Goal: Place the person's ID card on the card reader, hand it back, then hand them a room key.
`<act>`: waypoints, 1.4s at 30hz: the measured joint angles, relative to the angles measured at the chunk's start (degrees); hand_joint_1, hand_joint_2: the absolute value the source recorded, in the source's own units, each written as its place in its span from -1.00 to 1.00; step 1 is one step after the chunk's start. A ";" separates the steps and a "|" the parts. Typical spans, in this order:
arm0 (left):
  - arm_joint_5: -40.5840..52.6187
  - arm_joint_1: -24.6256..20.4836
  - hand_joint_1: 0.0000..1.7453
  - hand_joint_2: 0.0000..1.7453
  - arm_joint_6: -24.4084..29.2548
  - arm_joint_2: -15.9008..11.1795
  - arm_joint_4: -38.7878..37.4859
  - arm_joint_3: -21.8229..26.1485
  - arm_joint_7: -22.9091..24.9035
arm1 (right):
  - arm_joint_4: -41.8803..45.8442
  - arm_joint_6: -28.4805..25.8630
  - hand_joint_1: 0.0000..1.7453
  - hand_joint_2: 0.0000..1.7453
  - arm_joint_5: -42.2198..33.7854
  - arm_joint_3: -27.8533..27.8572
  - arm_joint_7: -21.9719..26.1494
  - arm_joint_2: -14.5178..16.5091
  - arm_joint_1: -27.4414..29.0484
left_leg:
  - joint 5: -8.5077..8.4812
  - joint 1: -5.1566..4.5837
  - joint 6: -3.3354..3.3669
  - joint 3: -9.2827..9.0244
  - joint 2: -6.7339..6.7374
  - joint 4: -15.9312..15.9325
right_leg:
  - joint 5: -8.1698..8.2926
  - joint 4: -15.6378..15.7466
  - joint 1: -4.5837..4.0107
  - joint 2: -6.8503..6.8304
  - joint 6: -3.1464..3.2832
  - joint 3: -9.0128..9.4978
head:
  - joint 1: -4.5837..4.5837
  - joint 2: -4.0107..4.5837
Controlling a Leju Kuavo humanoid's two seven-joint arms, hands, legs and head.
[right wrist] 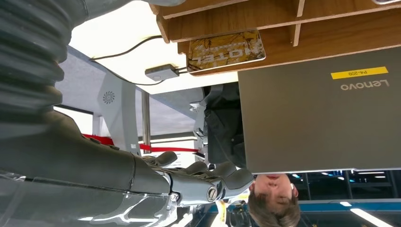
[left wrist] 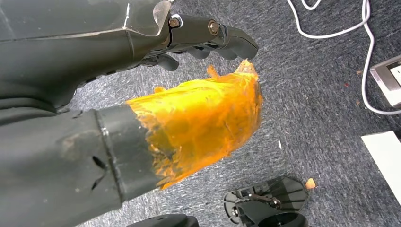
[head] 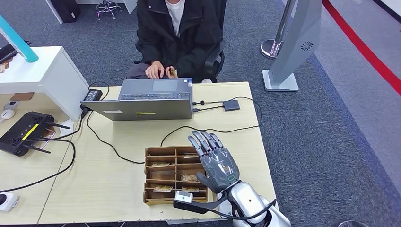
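My right hand hovers open over the right side of a wooden tray that holds several room key cards. In the right wrist view its fingers are stretched out and hold nothing, and one key card printed HOTEL lies in the tray. The person sits behind the laptop with a small card in their hands. The card reader, a small dark box on a cable, lies to the right of the laptop. My left hand, its thumb wrapped in orange tape, hangs above the carpet and holds nothing.
A black router and cables lie on the left of the table. A white stand is at the far left. A grey kiosk base stands on the floor beyond the table's right corner.
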State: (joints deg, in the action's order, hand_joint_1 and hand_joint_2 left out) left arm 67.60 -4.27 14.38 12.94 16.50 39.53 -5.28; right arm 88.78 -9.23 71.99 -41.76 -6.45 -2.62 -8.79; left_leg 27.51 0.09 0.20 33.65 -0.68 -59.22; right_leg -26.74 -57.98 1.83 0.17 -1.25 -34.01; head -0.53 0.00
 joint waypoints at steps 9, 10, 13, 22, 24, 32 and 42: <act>0.11 -0.02 -1.00 -1.00 -0.09 0.04 0.01 -0.05 0.02 | -0.21 0.18 -0.88 1.00 -0.03 -0.28 -0.02 0.02 -0.21 | 0.00 0.00 0.00 0.00 0.00 0.00 | 0.00 0.00 0.00 0.00 0.00 0.00 | 0.00 0.00; 0.11 -0.02 -1.00 -1.00 -0.09 0.04 0.01 -0.05 0.02 | -0.21 0.18 -0.87 1.00 -0.03 -0.30 -0.01 0.02 -0.22 | 0.00 0.00 0.00 0.00 0.00 0.00 | 0.00 0.00 0.00 0.00 0.00 0.00 | 0.00 0.00; 0.11 -0.02 -1.00 -1.00 -0.09 0.05 0.01 -0.05 0.02 | -0.21 0.19 -0.83 1.00 -0.03 -0.32 -0.01 0.02 -0.23 | 0.00 0.00 0.00 0.00 0.00 0.00 | 0.00 0.00 0.00 0.00 0.00 0.00 | 0.01 0.00; 0.27 -0.03 -1.00 -1.00 -0.32 0.13 0.01 -0.12 0.05 | -0.27 1.00 -0.73 1.00 -0.29 -0.39 -0.05 0.11 -0.44 | 0.00 0.00 0.00 0.00 0.00 0.00 | 0.00 0.00 0.00 0.00 0.00 0.00 | 0.01 0.00; 0.30 -0.04 -1.00 -1.00 -0.37 0.17 0.01 -0.23 0.19 | -0.43 1.13 -0.66 1.00 -0.37 -0.43 -0.10 0.21 -0.60 | 0.00 0.00 0.00 0.00 0.00 0.00 | 0.00 0.00 0.00 0.00 0.00 0.00 | 0.00 0.00; 0.46 -0.11 -1.00 -1.00 -0.50 0.26 0.03 -0.84 0.37 | -1.15 1.87 -0.54 1.00 -0.54 -0.64 -0.13 0.73 -1.14 | 0.00 0.00 0.00 0.00 0.00 0.00 | 0.00 0.00 0.00 0.00 0.00 0.00 | 0.00 0.00; 0.74 -0.17 -1.00 -1.00 -0.62 0.28 0.11 -1.05 0.54 | -2.32 2.70 -0.44 1.00 -0.76 -0.85 -0.19 1.08 -1.91 | 0.00 0.00 0.00 0.00 0.00 0.00 | 0.00 0.00 0.00 0.00 0.00 0.00 | 0.00 0.00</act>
State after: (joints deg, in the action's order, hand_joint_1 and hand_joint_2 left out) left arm 68.34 -4.44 13.76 13.23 16.61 38.48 -4.75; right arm 86.46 -6.52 71.23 -42.61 -6.64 -1.55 -10.70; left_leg 27.50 0.09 0.20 33.64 -0.67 -59.22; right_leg -26.74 -57.98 1.83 0.17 -1.25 -34.01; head -0.53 0.00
